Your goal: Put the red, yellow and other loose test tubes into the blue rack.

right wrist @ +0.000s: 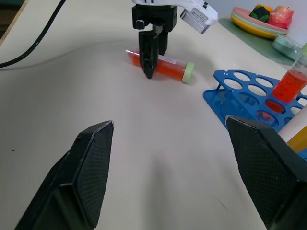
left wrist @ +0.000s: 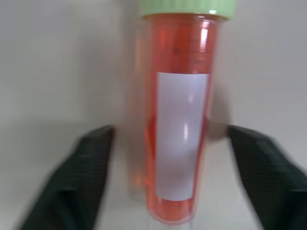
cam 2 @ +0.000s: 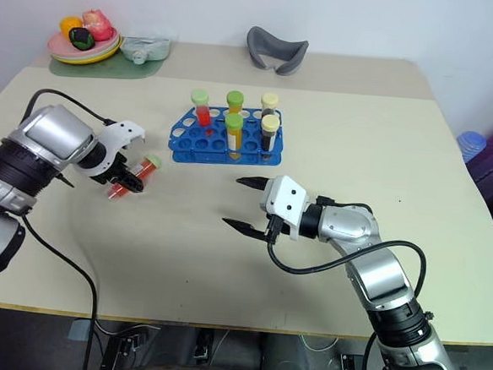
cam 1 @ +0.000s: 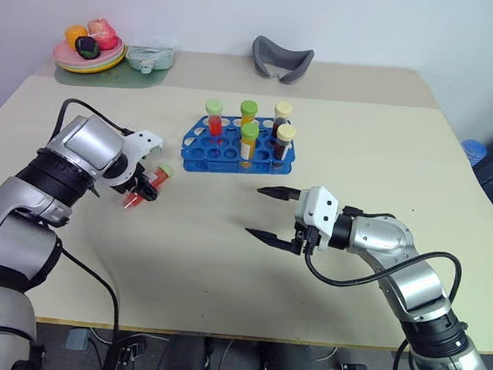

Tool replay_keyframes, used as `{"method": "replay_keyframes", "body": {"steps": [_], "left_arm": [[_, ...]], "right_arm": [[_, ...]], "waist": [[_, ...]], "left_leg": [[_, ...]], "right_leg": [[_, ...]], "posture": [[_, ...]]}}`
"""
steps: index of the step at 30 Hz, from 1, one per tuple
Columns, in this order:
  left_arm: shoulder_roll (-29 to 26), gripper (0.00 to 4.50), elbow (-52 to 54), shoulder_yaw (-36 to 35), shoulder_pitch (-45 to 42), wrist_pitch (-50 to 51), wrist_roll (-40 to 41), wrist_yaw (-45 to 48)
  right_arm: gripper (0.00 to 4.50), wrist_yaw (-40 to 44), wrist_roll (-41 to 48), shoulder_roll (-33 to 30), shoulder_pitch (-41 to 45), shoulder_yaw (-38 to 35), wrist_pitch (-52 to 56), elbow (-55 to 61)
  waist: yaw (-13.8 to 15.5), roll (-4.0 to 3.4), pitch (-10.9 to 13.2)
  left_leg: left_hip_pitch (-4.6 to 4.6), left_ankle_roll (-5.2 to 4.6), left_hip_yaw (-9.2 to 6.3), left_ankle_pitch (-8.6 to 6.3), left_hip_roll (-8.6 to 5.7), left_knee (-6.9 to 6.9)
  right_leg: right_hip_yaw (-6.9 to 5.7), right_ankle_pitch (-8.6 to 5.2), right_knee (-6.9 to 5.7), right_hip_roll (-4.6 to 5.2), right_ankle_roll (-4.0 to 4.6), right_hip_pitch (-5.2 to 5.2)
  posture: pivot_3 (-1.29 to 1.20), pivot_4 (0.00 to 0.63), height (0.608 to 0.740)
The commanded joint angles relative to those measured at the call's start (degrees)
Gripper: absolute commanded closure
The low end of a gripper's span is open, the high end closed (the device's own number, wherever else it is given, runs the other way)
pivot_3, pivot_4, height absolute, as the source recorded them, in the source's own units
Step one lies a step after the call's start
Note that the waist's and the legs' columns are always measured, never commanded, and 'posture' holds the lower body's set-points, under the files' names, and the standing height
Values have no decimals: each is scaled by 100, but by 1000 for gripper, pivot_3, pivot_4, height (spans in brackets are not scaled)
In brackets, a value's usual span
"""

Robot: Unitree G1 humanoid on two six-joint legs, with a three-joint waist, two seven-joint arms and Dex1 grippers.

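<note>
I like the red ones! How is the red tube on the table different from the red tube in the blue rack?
The loose red tube lies flat on the table; the racked red tube stands upright in the blue rack. The left gripper straddles the loose one; nothing touches the racked one. Both have light green caps.

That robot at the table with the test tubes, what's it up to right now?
It is loading loose tubes into the blue rack, which already holds five. The left gripper is down over a red tube with a green cap lying on the table, its fingers either side but not yet clamped. The right gripper hovers open and empty nearby.
</note>
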State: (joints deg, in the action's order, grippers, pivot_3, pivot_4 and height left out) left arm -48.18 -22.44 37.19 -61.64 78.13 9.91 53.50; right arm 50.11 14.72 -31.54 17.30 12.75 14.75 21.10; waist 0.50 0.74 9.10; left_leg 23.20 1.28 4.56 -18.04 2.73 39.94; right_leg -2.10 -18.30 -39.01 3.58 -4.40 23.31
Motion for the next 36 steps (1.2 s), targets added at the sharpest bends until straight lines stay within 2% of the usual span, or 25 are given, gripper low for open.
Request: {"method": "replay_keyframes", "body": {"steps": [1,5,7,9,10,14,17,19,21,24,26,30,33,36], "left_arm": [[53,2273,-133,82,84,43,-109,28],[67,2273,-127,18,123,10,-171,16],[79,2798,-115,-35,138,8,-180,2],[97,3623,-116,-110,136,35,-189,-39],[100,3726,-115,-129,132,40,-198,-46],[30,3726,-40,-292,147,110,-222,-128],[-129,3726,137,-702,155,220,-268,-388],[-153,3726,532,-1397,253,51,-405,-941],[-82,3726,1300,-2240,588,-562,-402,-1446],[545,3726,2731,-3774,1461,-2479,-187,-2256],[969,3726,3394,-4233,1936,-3117,-138,-2582],[1952,3726,4288,-4632,2943,-4335,167,-2860],[2878,3726,4243,-4795,3248,-4731,421,-3352],[3248,3726,3845,-4518,3409,-5557,2,-3670]], "right_arm": [[677,-34,24,51,5,-53,-71,151],[677,-35,26,37,16,-58,-67,144],[677,-31,23,34,30,-58,-68,133],[677,-23,24,35,52,-58,-67,117],[677,-19,25,35,62,-58,-66,109],[677,-10,20,28,86,-61,-66,98],[677,-18,23,1,61,-88,-51,137],[677,-41,23,-26,32,-127,-33,170],[677,-88,6,-37,25,-176,-45,161],[677,-242,-18,1,129,-262,35,15],[677,-383,83,75,194,-381,188,-81],[677,-528,491,233,261,-728,549,-170],[677,-531,617,191,232,-888,672,-137],[677,-561,680,161,181,-986,754,-99]], "waist": [[0,0,0],[2,0,0],[6,0,0],[8,0,0],[9,0,0],[8,0,0],[3,3,2],[-12,9,6],[-19,16,10],[17,18,11],[32,20,11],[15,14,7],[30,15,8],[23,16,7]], "left_leg": [[0,0,1,0,0,0],[0,0,0,0,1,1],[0,-1,0,0,1,1],[0,-1,0,0,1,2],[0,-1,0,0,1,2],[0,-1,-1,0,1,3],[1,-1,-1,0,3,3],[4,0,-2,0,6,2],[17,0,-5,0,13,5],[22,-2,-9,-1,15,6],[23,-7,-10,-4,11,14],[16,-10,-5,-6,9,16],[16,-11,-4,-6,9,15],[16,-14,-4,-8,6,18]], "right_leg": [[1,0,0,0,0,0],[2,0,-1,0,0,0],[2,0,-1,1,0,0],[2,0,-2,1,0,0],[2,0,-2,1,0,0],[2,0,-3,1,0,0],[2,0,-4,1,0,0],[2,0,-4,1,0,4],[3,0,-7,2,0,18],[3,0,-4,19,-1,17],[2,1,-4,30,-1,12],[3,2,-6,24,-2,4],[3,2,-7,18,-2,5],[4,2,-6,18,-3,3]], "posture": [[0,150,735],[0,150,735],[0,150,735],[0,150,735],[0,150,735],[0,150,735],[0,150,735],[0,150,735],[0,150,735],[0,150,735],[0,150,735],[0,150,735],[0,150,735],[0,150,735]]}}
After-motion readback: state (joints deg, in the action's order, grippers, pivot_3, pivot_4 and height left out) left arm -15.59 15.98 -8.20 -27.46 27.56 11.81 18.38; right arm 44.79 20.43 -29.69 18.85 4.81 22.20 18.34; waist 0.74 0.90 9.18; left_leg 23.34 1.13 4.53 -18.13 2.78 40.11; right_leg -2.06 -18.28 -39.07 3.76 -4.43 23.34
